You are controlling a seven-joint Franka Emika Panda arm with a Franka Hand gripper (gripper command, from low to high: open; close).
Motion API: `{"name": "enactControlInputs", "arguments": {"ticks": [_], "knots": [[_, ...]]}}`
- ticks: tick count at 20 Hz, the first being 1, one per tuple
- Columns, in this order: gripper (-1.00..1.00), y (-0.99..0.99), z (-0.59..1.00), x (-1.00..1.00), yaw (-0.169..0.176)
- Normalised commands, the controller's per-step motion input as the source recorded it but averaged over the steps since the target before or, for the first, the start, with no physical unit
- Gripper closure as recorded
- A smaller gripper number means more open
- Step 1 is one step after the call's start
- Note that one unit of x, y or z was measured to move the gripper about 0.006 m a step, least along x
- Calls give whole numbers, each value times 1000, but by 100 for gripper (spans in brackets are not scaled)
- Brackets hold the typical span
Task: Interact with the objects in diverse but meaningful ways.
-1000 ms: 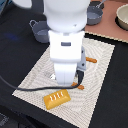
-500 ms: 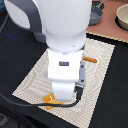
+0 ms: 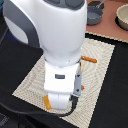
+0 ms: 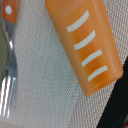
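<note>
- Arm (image 3: 55,45) fills most of the exterior view, its white and grey body low over a woven beige placemat (image 3: 102,62) that lies on the dark table (image 3: 112,100)
- Tool itself is hidden behind the arm in the exterior view and does not show in the wrist view, so I cannot tell whether it is spread or pressed together
- Yellow-orange scored bread loaf (image 4: 85,42) lies flat on the placemat right under the wrist camera, with four pale score lines across its top; in the exterior view only a small orange corner of it peeks out by the base of the arm (image 3: 47,102)
- Silvery flat piece (image 4: 7,75) rests on the mat just beside the loaf, apart from it, with an orange handle end (image 4: 10,11) at one side
- Orange stick-like item (image 3: 90,59) lies on the mat past the arm, toward the exterior view's right
- Small grey handled pot (image 3: 95,12) and a pale bowl (image 3: 122,17) stand on the brown surface beyond the mat, well apart from the loaf
</note>
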Motion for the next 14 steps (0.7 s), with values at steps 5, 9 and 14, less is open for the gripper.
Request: {"name": "enactControlInputs", "arguments": {"ticks": [5, 9, 14], "knots": [[-100, -185, -286, -39, 85], [-100, -39, -23, 29, 149], [-100, -190, 3, 42, 134]]}}
